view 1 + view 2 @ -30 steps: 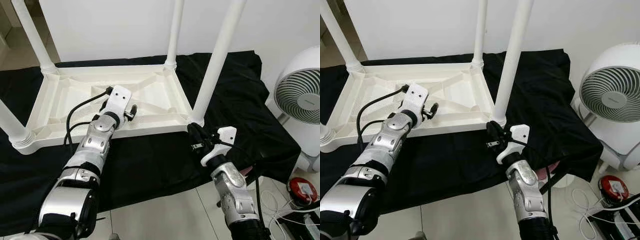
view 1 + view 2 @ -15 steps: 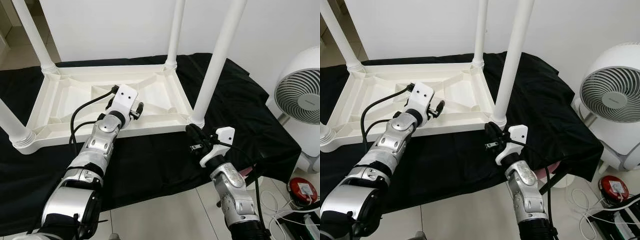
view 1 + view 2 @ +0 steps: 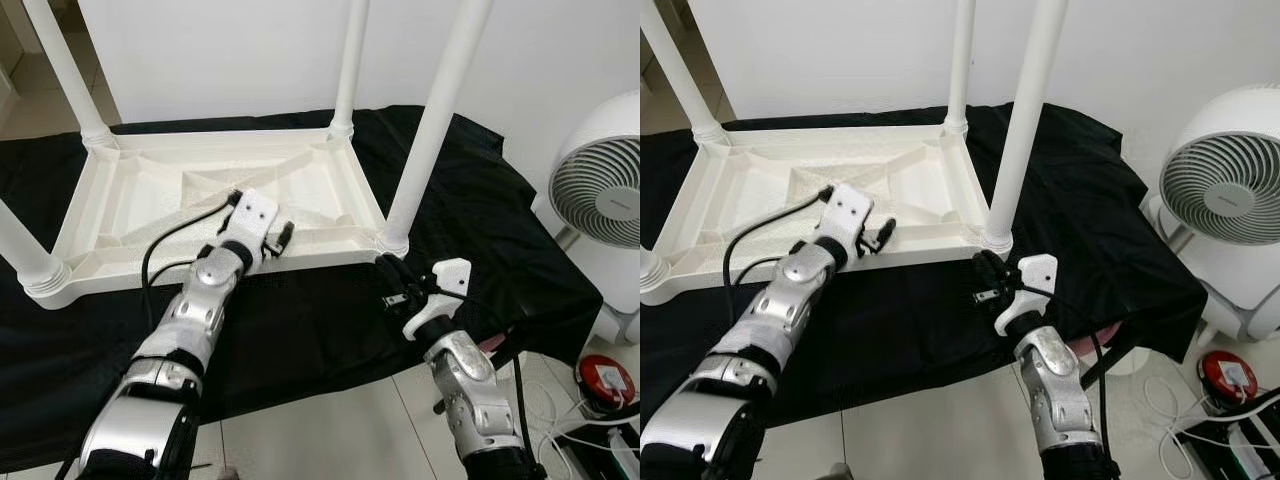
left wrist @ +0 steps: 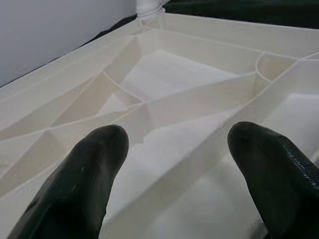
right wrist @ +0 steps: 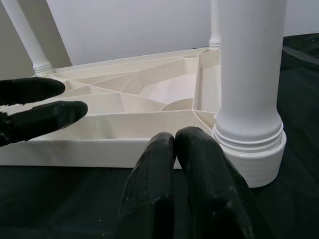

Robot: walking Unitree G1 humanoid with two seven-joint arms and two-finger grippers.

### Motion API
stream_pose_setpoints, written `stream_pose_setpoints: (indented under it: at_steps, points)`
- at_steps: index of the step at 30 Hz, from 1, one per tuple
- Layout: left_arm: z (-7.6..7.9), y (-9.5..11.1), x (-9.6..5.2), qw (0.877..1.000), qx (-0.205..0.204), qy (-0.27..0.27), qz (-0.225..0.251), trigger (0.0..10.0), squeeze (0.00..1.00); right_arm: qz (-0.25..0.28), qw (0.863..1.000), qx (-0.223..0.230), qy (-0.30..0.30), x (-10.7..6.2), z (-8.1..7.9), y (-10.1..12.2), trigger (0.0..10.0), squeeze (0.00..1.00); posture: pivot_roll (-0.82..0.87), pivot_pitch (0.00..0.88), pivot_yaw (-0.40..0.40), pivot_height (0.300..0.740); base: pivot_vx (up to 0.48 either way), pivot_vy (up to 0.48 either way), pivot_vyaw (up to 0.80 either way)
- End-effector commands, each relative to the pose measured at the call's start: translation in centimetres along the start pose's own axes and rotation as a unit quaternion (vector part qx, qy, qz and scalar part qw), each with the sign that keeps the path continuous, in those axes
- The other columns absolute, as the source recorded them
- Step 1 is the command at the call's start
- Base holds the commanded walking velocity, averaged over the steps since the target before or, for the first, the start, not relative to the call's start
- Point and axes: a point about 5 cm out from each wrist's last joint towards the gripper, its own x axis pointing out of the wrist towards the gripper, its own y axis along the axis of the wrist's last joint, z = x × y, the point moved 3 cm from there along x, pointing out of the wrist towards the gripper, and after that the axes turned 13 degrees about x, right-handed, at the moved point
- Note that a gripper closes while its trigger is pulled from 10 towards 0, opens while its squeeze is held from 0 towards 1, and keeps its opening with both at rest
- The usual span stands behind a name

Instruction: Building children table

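A white plastic table (image 3: 150, 190) lies upside down on a black cloth (image 3: 300, 320), its legs pointing up. My left gripper (image 3: 283, 238) is open over the near rim of the tabletop's ribbed underside (image 4: 164, 79), with nothing between its fingers (image 4: 84, 184). My right gripper (image 3: 388, 270) is shut and empty, low over the cloth, just in front of the screwed-in base of the near right leg (image 5: 249, 99). In the right wrist view the left gripper's fingers (image 5: 35, 104) show by the rim.
A white fan (image 3: 600, 190) stands to the right of the cloth-covered platform. A red object (image 3: 605, 378) and cables lie on the floor at the lower right. A white wall stands behind the table. Tiled floor runs along the near edge.
My left gripper has moved right and back toward the near rim of the tabletop. The right gripper has shifted only slightly near the leg base.
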Motion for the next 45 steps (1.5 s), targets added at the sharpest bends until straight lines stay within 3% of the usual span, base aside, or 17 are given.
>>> stream_pose_setpoints:
  at_steps: [1,14,15,22,23,24,36,40,45]
  points:
    - [0.0,0.4,-0.1,1.0,0.004,-0.004,0.014,10.0,0.0,0.002,1.0,-0.001,-0.006,-0.2,0.2,0.0,10.0,0.0,-0.04,0.005,-0.018,0.74,0.0,0.0,0.0]
    - [0.9,0.2,-0.6,0.999,0.017,-0.038,0.022,10.0,0.0,0.002,1.0,0.0,-0.004,0.0,-0.1,0.0,10.0,0.0,-0.03,0.007,-0.021,0.74,0.0,0.0,0.0]
    - [1.3,0.1,-0.8,0.998,0.024,-0.051,0.024,10.0,0.0,0.001,1.0,0.005,-0.005,0.0,-0.1,-0.1,10.0,1.0,-0.03,0.006,-0.021,0.74,0.0,0.0,0.0]
    - [1.9,-0.1,-1.2,0.996,0.035,-0.076,0.029,10.0,0.0,0.002,1.0,0.011,-0.004,0.0,0.0,0.0,10.0,1.0,-0.03,0.005,-0.022,0.74,0.0,0.0,0.0]
    - [2.2,-0.3,-1.4,0.995,0.041,-0.09,0.028,10.0,0.0,0.002,1.0,0.004,-0.009,0.0,0.1,0.0,10.0,0.42,-0.03,0.003,-0.023,0.74,0.0,0.0,0.0]
    - [2.4,-0.6,-1.5,0.993,0.048,-0.102,0.023,10.0,0.0,0.002,1.0,-0.002,-0.013,0.1,0.2,0.1,10.0,0.0,-0.03,0.001,-0.024,0.74,0.0,0.0,0.0]
    - [2.7,-3.2,-1.6,0.987,0.065,-0.134,-0.058,10.0,0.0,-0.001,1.0,-0.017,-0.018,0.3,0.4,0.1,10.0,0.0,-0.03,0.0,-0.021,0.74,0.0,0.0,0.0]
    - [2.0,-4.4,-1.2,0.986,0.051,-0.114,-0.113,10.0,0.0,-0.001,1.0,-0.018,-0.02,0.4,0.4,0.1,10.0,0.0,-0.03,0.0,-0.019,0.74,0.0,0.0,0.0]
    - [0.8,-4.4,-0.7,0.987,0.046,-0.081,-0.131,10.0,0.0,-0.001,1.0,-0.019,-0.02,0.4,0.3,0.0,10.0,0.0,-0.03,0.0,-0.017,0.74,0.0,0.0,0.0]
